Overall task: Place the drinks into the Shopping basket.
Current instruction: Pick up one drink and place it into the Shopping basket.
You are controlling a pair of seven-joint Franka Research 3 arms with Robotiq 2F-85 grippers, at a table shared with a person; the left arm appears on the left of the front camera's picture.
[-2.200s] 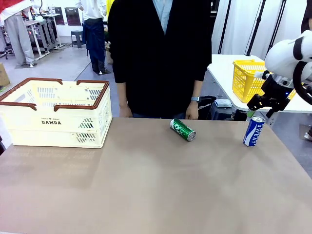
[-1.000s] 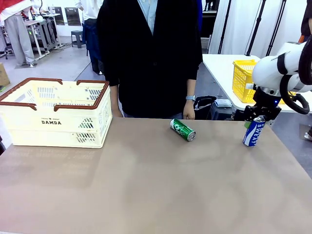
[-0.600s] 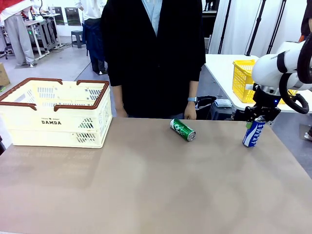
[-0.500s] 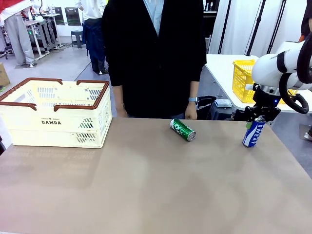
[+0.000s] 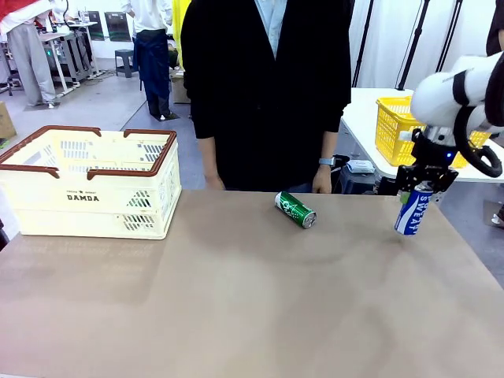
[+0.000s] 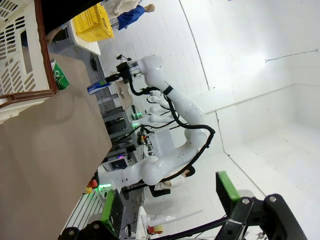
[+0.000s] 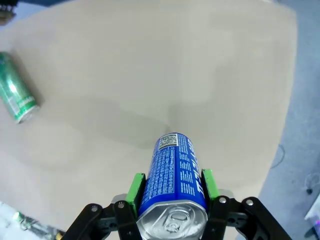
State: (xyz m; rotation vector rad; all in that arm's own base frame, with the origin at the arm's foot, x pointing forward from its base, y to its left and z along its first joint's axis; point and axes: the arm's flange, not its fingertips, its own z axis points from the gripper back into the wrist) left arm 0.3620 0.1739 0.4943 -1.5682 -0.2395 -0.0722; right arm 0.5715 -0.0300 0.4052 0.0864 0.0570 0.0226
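A blue-and-white "SWEAT" can (image 5: 413, 213) hangs slightly tilted at the table's far right, just off the surface. My right gripper (image 5: 420, 187) is shut on its top end. The right wrist view shows that can (image 7: 172, 175) clamped between the green pads (image 7: 136, 187), its shadow on the table below. A green can (image 5: 295, 209) lies on its side near the far edge, mid-table, also seen as the green can (image 7: 17, 100). The cream Shopping basket (image 5: 83, 197) stands at the far left. My left gripper (image 6: 165, 192) is open and holds nothing, well away from the basket (image 6: 20, 50).
A person in a dark coat stands at the far edge, one hand (image 5: 321, 183) resting just behind the green can. A yellow mesh basket (image 5: 398, 126) sits on a white side table beyond the right arm. The brown table's near half is bare.
My right gripper has shut on the blue can's top and raised it a little, moving slightly right. The person has shifted to the right. The green can has not moved.
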